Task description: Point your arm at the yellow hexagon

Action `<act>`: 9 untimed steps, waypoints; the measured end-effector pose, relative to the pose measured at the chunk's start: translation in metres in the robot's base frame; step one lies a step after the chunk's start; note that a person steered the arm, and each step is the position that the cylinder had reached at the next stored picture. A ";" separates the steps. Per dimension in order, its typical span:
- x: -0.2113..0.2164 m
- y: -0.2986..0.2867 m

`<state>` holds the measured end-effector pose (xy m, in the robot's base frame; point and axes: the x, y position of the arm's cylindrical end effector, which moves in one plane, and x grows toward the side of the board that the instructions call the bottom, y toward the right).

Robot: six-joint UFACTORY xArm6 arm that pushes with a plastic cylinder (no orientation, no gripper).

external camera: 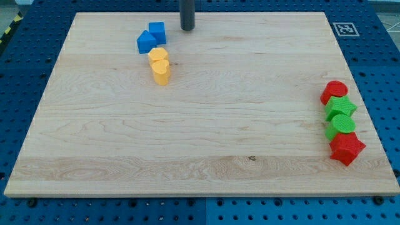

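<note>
Looking through the one camera view, I find my tip (187, 28) near the top edge of the wooden worktop (206, 144), a little left of centre. I carry no fingers at all, only this straight dark rod, so nothing opens or closes and nothing is held.

Just to the view's left of my tip sit two blue blocks: a blue cube (157, 31) and, touching it lower left, a second blue block (146, 42) whose shape I cannot make out. Directly below them lie two yellow blocks touching each other. The upper one, the yellow hexagon (159, 55) as I judge it, lies down and to the left of my tip; the lower yellow block (162, 72) looks more heart-like or rounded, though the shapes are hard to tell apart from here.

Far off by the right edge, a red cylinder (334, 92), a green star (340, 108), a green cylinder (341, 125) and a red star (346, 149) stand in a touching column, well clear of my route.

To do this well, I think I should slide down and left, stopping just beside the hexagon's right side, without nudging it or clipping the blue cube.
</note>
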<state>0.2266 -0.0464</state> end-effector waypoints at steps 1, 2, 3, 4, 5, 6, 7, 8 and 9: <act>-0.021 -0.048; -0.024 -0.097; -0.023 -0.144; -0.007 -0.182; 0.029 -0.189; 0.061 -0.179; 0.095 -0.167; 0.115 -0.150; 0.116 -0.130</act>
<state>0.3430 -0.1760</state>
